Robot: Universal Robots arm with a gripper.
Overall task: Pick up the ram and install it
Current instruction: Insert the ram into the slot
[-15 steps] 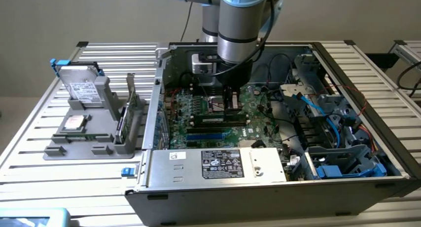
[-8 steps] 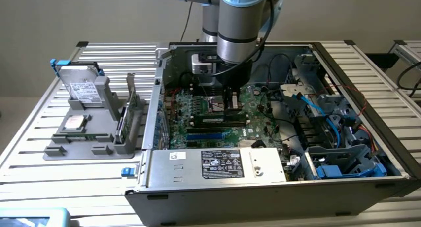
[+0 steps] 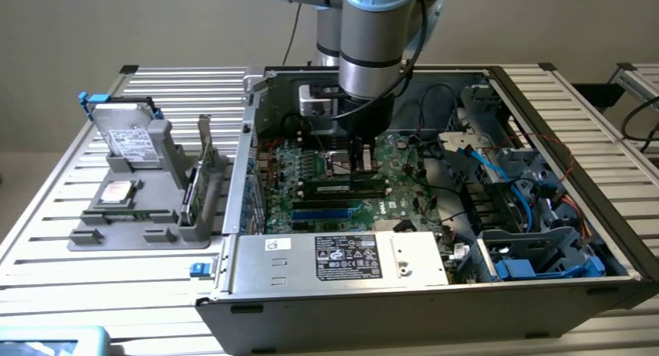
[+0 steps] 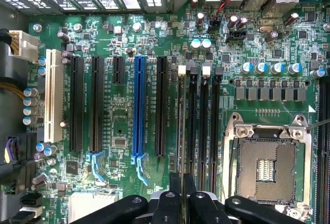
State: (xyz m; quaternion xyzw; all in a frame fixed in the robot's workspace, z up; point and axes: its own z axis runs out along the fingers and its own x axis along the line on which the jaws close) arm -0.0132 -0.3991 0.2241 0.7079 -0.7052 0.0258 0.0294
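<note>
Ram [image 3: 345, 188] stands on edge at the memory slots [image 4: 203, 121] beside the CPU socket [image 4: 265, 162]. Gripper [image 4: 182, 183] is clamped on its top edge.

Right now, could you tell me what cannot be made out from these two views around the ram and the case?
1. Whether the ram is fully seated: in the exterior view the gripper covers its middle, and the wrist view sees it edge-on.
2. Print on the power supply label: too small, exterior view.
3. The case's rear wall: partly hidden by the arm, exterior view.
</note>
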